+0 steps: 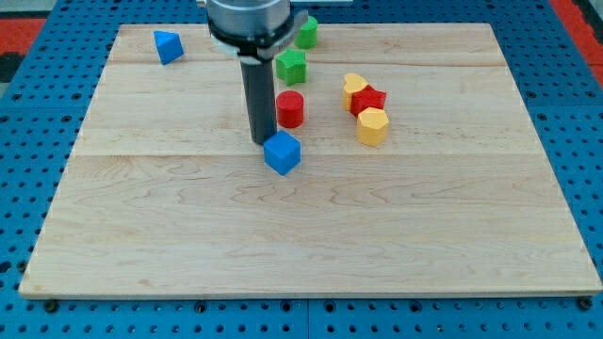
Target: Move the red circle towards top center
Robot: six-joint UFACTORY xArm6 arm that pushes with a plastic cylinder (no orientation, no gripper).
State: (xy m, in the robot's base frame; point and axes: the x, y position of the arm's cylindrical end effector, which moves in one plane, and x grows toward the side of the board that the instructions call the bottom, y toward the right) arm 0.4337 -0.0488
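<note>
The red circle [289, 108] is a short red cylinder standing on the wooden board [188, 226], a little above the middle. My tip [261, 141] is just to its lower left, a small gap apart from it. The tip is right beside the upper left corner of a blue cube [282, 153], which lies below the red circle. A green block [291, 66] sits directly above the red circle, and another green block [306, 33] is near the top edge, partly hidden by the arm.
To the right of the red circle lies a cluster: a yellow heart-like block [353, 86], a red star-like block [368, 100] and a yellow hexagonal block [373, 125]. A blue triangular block [168, 46] sits at the top left. The arm's body [247, 24] covers the top centre.
</note>
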